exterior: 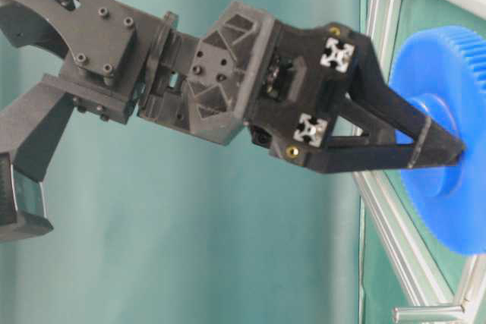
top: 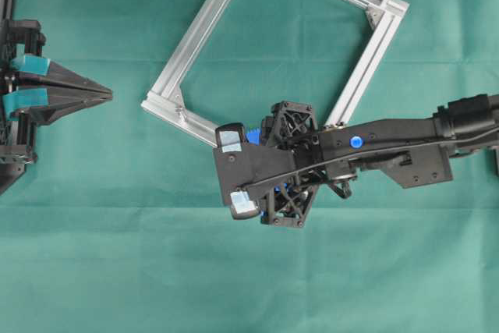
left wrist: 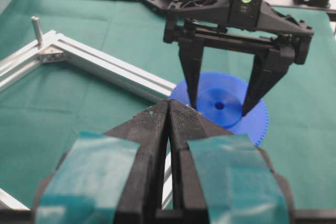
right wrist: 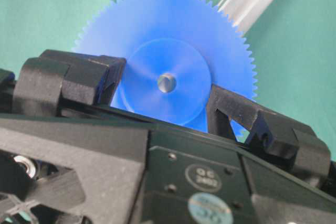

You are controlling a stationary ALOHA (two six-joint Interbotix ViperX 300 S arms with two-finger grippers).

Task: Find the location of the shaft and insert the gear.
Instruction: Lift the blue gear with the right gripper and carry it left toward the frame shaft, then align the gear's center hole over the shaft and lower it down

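Two fingers of the right gripper straddle the gear's hub, gear off the cloth over the frame, metal glinting in its hole. Seating judged nearly done; next, release. Left gripper closed, empty.

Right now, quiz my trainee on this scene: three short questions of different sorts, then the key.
1. True or false: the left gripper is open.
2. The right gripper straddles which part of the gear? A rim, B hub, C teeth.
3. Fill in: the gear is over the silvery ____.
Key: 1 false; 2 B; 3 frame.
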